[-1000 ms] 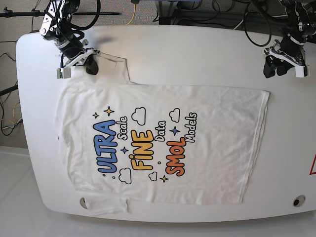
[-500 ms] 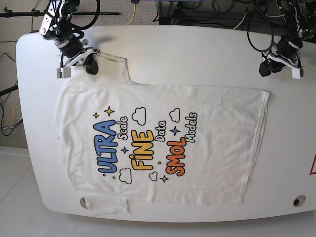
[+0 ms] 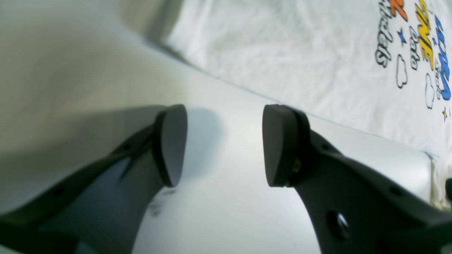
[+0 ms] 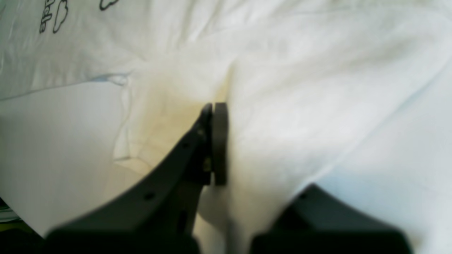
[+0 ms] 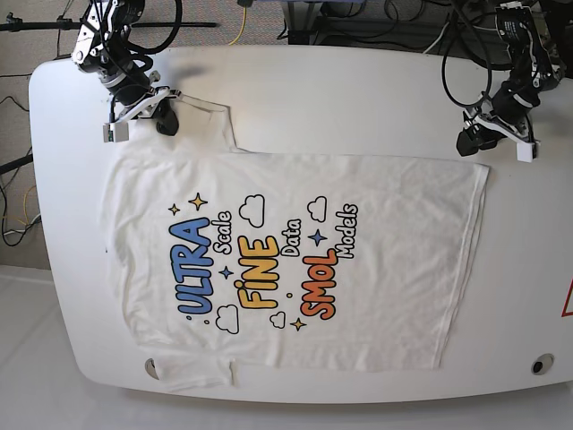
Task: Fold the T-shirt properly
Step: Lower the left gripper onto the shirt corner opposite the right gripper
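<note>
The white T-shirt (image 5: 295, 260) lies flat, print up, across the white table (image 5: 358, 98), with blue "ULTRA", yellow "FINE" and orange "SMOL". My right gripper (image 5: 152, 121) is at the far left sleeve, shut on a pinch of the shirt's cloth (image 4: 268, 116); the wrist view shows its pads (image 4: 219, 141) pressed together. My left gripper (image 5: 479, 143) is open just above the shirt's far right hem corner. In the left wrist view its fingers (image 3: 282, 144) stand apart over bare table, with the shirt's hem (image 3: 317, 70) just beyond.
A round hole (image 5: 540, 365) sits in the table's near right corner. The near sleeve (image 5: 192, 372) hangs at the table's front edge. Cables and stands (image 5: 358, 22) lie behind the table.
My left gripper has moved left and down toward the shirt's far right hem corner. The right gripper and the shirt have stayed put.
</note>
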{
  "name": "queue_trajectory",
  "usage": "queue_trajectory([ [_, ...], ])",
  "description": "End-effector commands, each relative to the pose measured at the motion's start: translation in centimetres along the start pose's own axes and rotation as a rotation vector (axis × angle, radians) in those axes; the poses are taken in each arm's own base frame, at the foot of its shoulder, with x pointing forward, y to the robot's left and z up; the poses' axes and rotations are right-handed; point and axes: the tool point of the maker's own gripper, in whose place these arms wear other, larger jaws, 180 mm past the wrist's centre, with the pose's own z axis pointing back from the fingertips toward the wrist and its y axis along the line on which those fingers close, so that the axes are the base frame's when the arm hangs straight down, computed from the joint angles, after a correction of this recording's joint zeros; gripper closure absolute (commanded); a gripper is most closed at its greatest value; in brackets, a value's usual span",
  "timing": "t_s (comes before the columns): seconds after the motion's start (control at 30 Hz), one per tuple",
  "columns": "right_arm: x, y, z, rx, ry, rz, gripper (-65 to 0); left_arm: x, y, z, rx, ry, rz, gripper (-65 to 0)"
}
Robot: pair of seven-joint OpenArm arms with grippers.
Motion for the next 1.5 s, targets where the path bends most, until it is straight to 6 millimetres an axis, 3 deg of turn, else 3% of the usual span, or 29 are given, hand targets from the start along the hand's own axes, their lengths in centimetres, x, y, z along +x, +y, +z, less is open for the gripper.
queue_trajectory([
  [0.0,-0.5,-0.3,0.3,-0.015,0.036,0.023,0.0,-0.1,0.2,0.2,-0.018,0.008,0.005,-31.6],
  [0.87,-0.4,-0.1,0.2,-0.009,0.039,0.021,0.0,-2.1,1.2,-2.8,-0.010,0.082,0.112,-30.9],
  [1.47,-0.4,0.0,0.1,-0.004,0.033,0.020,0.0,-0.6,1.1,-4.5,-0.035,0.043,0.130,-31.2],
])
